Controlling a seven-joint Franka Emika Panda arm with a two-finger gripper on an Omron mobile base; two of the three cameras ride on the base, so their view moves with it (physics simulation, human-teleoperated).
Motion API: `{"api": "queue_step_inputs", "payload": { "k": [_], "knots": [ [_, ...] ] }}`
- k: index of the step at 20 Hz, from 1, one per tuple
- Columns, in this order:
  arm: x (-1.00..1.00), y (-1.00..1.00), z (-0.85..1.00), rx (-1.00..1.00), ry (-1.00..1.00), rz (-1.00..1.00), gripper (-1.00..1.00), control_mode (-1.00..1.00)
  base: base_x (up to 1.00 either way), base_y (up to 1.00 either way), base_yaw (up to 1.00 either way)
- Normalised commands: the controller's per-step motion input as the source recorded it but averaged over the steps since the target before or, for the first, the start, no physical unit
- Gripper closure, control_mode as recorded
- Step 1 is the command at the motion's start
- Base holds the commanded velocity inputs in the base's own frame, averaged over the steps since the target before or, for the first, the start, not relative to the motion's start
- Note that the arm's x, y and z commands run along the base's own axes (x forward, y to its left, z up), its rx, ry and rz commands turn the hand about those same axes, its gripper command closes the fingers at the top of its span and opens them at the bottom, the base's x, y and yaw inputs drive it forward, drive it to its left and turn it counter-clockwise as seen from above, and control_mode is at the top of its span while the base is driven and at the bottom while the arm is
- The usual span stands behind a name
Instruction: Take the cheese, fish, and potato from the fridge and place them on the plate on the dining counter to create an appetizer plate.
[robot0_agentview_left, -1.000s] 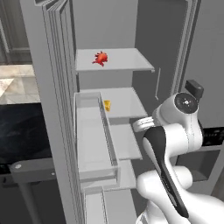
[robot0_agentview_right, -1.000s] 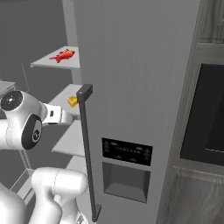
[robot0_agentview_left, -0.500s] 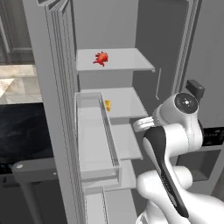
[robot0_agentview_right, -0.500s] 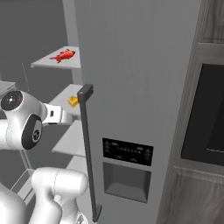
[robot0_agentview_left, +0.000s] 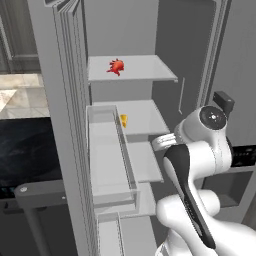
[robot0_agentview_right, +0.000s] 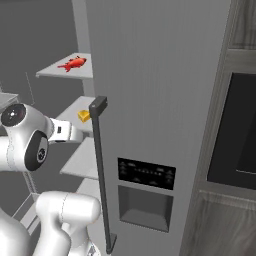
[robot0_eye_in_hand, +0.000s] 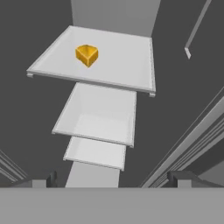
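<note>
Hand view: tool (robot0_eye_in_hand: 113, 180) wide open, cheese (robot0_eye_in_hand: 87, 55) on fridge shelf (robot0_eye_in_hand: 122, 61).

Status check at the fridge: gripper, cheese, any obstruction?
Gripper open, empty. Cheese alone on its shelf, fish one shelf up. Path to cheese clear.

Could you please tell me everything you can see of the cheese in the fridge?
The cheese is a small yellow-orange wedge, smooth and matte, with darker orange sides and a lighter top. It lies flat on a pale grey shelf of the open fridge, one shelf below the shelf with the fish. It sits alone around the middle of the shelf's depth, towards one side, touching only the shelf. In the hand view the open claw points at the shelves, well short of it.
</note>
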Motion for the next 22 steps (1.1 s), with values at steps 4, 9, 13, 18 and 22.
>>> {"api": "queue_step_inputs", "payload": {
  "k": [4, 9, 13, 18, 22],
  "knots": [
    [0.0, 0.3, -0.11, 0.0, 0.0, 0.0, -1.0, -1.0, 0.0, 0.0, 0.0],
    [0.01, 0.53, -0.08, 0.0, 0.0, 0.07, -1.0, -1.0, 0.0, 0.0, 0.0],
    [0.04, 0.22, 0.0, 0.02, 0.0, 0.12, -1.0, -1.0, 0.0, 0.0, 0.0],
    [0.23, -0.05, 0.0, 0.08, 0.0, 0.01, -1.0, -1.0, 0.0, 0.0, 0.0],
    [0.37, -0.14, -0.01, 0.07, -0.01, 0.0, -1.0, -1.0, 0.0, 0.0, 0.0]
  ]
}}
